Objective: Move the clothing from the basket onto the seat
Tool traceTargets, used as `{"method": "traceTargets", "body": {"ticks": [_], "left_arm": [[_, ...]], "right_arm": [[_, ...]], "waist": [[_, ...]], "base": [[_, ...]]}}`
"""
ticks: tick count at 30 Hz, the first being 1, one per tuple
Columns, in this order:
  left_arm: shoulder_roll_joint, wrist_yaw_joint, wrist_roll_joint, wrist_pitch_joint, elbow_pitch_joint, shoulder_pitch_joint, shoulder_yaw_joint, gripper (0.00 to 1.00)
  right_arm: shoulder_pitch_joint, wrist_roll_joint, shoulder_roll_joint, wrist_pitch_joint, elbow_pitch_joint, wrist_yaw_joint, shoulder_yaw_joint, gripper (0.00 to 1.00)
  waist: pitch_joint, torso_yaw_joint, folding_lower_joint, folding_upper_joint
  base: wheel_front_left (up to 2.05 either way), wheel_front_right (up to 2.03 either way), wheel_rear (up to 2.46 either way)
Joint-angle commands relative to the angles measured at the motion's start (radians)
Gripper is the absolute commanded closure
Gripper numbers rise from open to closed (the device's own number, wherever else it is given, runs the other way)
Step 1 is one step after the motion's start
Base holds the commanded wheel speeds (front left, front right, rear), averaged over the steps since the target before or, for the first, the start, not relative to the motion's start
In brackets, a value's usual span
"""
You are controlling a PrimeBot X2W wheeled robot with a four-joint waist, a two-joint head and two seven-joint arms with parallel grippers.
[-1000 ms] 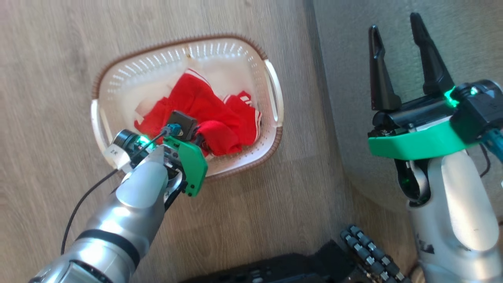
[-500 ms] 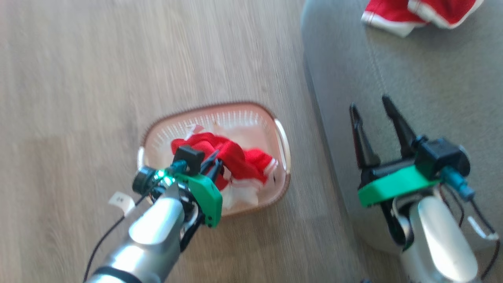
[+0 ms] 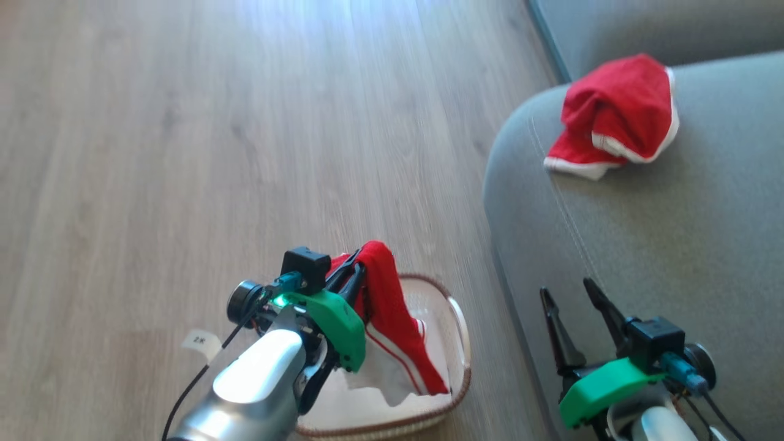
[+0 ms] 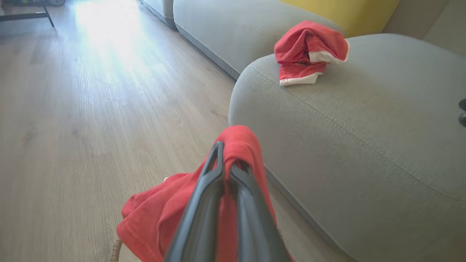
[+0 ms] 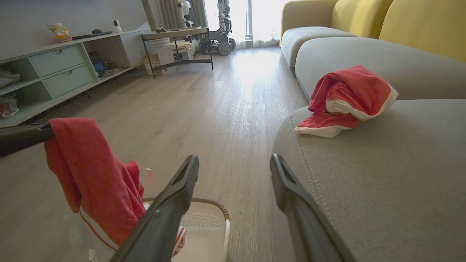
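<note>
Half done: first garment [image 3: 615, 116] lying on the seat [image 3: 674, 245], far corner. Second garment [image 3: 392, 318] hanging left of the seat over the basket [image 3: 462, 343], pinched in the tightly closed left gripper [image 3: 354, 269]; right gripper [image 3: 566, 289] spread wide, empty. Left to do: carry across, release.

Head looks down; both wrists share the seat [image 5: 382, 163].

Basket [image 3: 467, 367] largely hidden behind hanging garment [image 3: 392, 318] and left arm [image 3: 257, 380]; seat [image 3: 643, 245] cut off by right edge.
</note>
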Motion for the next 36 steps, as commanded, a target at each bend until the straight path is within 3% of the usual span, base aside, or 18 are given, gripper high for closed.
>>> {"method": "traceTargets", "body": {"ticks": [1,13,30,36], "left_arm": [[0.012,0.008,-0.007,-0.010,-0.038,-0.064,0.027,1.00],[0.027,0.036,-0.010,0.048,-0.159,-0.122,0.028,1.00],[0.041,0.057,0.016,0.120,-0.328,-0.215,0.003,1.00],[0.043,0.069,0.022,0.126,-0.382,-0.230,-0.002,1.00]], "right_arm": [[-0.018,-0.003,0.001,-0.007,-0.024,0.000,0.029,0.00],[-0.029,0.029,0.001,-0.007,0.025,0.000,0.130,0.00],[-0.178,0.015,0.001,-0.007,0.165,0.000,0.215,0.00],[-0.266,0.076,0.000,-0.007,0.267,0.000,0.333,0.00]], "waist": [[-0.063,0.031,0.0001,-0.0001],[-0.123,0.057,0.0001,-0.0001],[-0.153,0.118,0.0001,-0.0001],[-0.152,0.142,0.0001,-0.0001]], "base": [[0.00,0.00,0.00],[0.00,0.00,0.00],[0.00,0.00,0.00],[0.00,0.00,0.00]]}}
